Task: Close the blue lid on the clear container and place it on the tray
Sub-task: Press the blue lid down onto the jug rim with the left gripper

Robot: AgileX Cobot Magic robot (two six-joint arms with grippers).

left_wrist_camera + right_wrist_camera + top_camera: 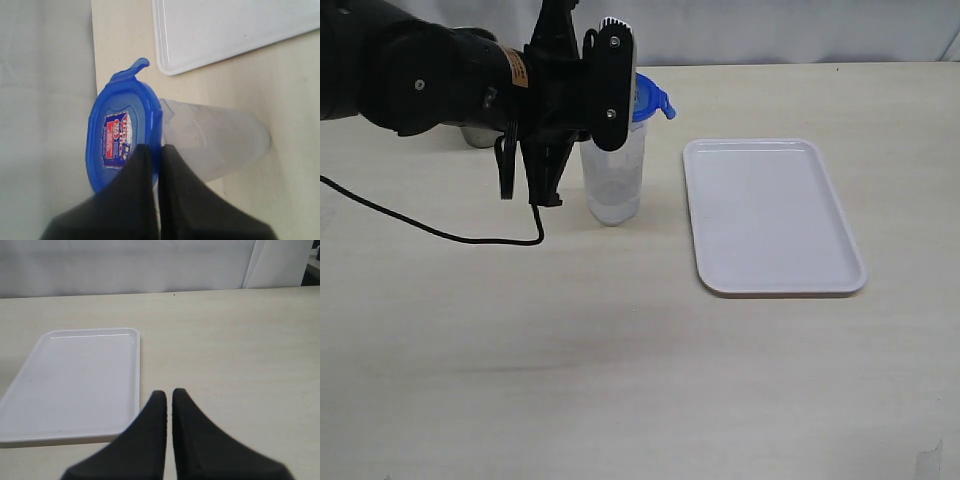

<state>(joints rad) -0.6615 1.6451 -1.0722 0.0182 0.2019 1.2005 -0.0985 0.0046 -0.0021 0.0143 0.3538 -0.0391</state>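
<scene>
Blue lid (125, 135) sits atop clear container (613, 185), upright on table (620, 380), near tray (770, 215) but apart from it. Left gripper (156, 150): fingers pressed together, tips at lid rim. Right gripper (169, 395): pressed together, empty.

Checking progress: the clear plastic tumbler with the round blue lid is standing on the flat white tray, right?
No: the clear plastic tumbler with the round blue lid stands on the table beside the flat white tray; the exterior view shows it.

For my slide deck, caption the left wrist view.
Shut left claw meets the blue lid atop the clear container, tray beyond.
</scene>
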